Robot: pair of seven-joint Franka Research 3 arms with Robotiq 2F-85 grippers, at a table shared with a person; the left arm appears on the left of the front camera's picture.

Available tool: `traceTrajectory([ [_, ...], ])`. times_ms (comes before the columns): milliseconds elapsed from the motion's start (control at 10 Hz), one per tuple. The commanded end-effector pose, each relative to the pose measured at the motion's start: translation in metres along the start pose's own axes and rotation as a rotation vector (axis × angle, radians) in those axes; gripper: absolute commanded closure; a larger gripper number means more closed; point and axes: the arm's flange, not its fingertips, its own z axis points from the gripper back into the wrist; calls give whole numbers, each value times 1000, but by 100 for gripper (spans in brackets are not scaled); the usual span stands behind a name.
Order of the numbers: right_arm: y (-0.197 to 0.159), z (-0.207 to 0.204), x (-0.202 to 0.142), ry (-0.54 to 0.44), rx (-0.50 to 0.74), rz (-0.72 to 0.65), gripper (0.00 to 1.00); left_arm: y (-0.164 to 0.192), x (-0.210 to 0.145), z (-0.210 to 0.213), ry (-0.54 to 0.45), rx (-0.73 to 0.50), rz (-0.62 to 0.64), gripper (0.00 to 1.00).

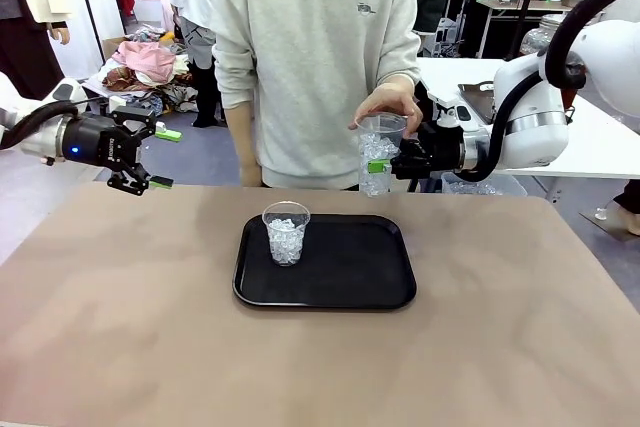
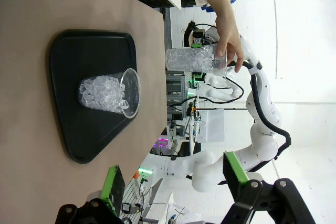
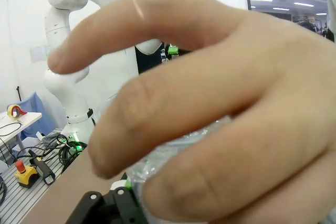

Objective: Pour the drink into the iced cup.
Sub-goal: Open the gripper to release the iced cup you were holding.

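right gripper [image 1: 385, 164] clamped on clear ice-filled plastic cup [image 1: 372, 183], person's hand [image 1: 392, 102] on rim; cup best held upright. left gripper [image 1: 163, 158] jaws apart.

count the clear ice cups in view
2. One clear plastic cup of ice stands on the black rectangular tray; the second cup is raised behind it, held by the robot's right hand and the person's hand.

A person's blurred hand [image 3: 210, 98] hides most of the clear plastic ice-filled cup [image 3: 157, 163]. The bottom edge cuts it off too.
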Motion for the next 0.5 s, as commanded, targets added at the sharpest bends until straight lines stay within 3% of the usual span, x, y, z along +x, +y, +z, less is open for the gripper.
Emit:
traceTrajectory([
  [0, 0, 0, 6, -4, -1, 8, 26, 0, 0, 0, 1, 0, -1, 0],
  [400, 0, 0, 6, -4, -1, 8, 26, 0, 0, 0, 1, 0, -1, 0],
])
